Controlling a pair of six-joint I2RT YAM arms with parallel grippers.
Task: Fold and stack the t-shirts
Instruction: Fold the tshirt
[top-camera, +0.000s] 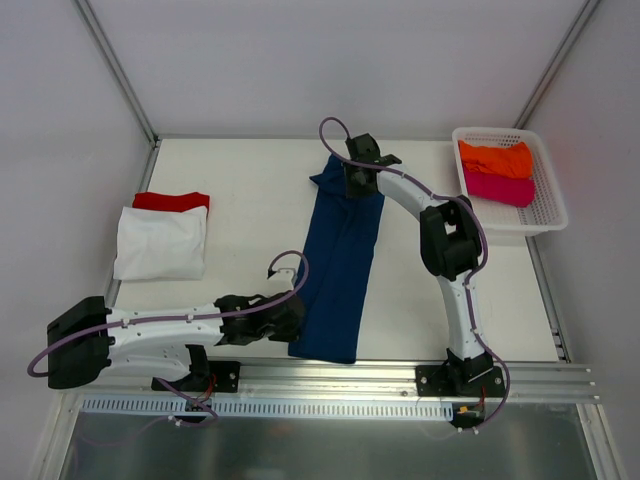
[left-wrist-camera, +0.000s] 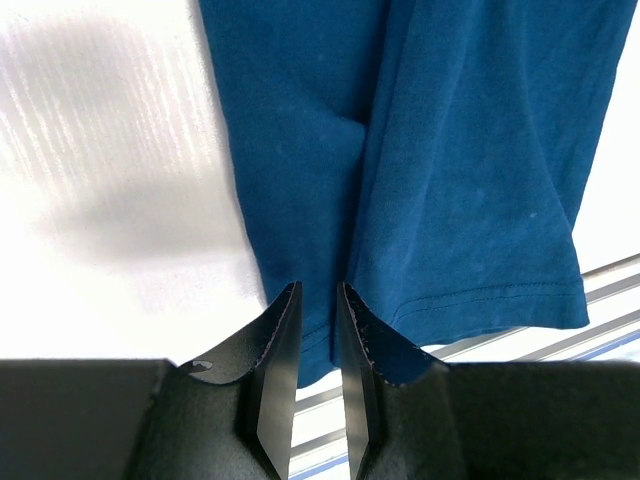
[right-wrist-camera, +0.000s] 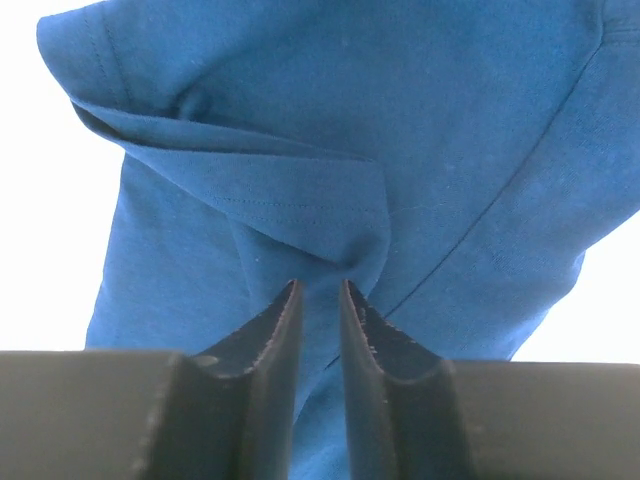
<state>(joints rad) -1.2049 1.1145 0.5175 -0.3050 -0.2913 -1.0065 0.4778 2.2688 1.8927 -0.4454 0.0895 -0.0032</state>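
White t-shirt lies folded on a red t-shirt at the table's left. Left gripper has narrow jaws, slightly open at the near hem of the navy t-shirt. That shirt lies mid-table as a long strip. Right gripper has narrow jaws slightly open over the shirt's far end. Basket at far right holds the orange t-shirt and the magenta t-shirt.
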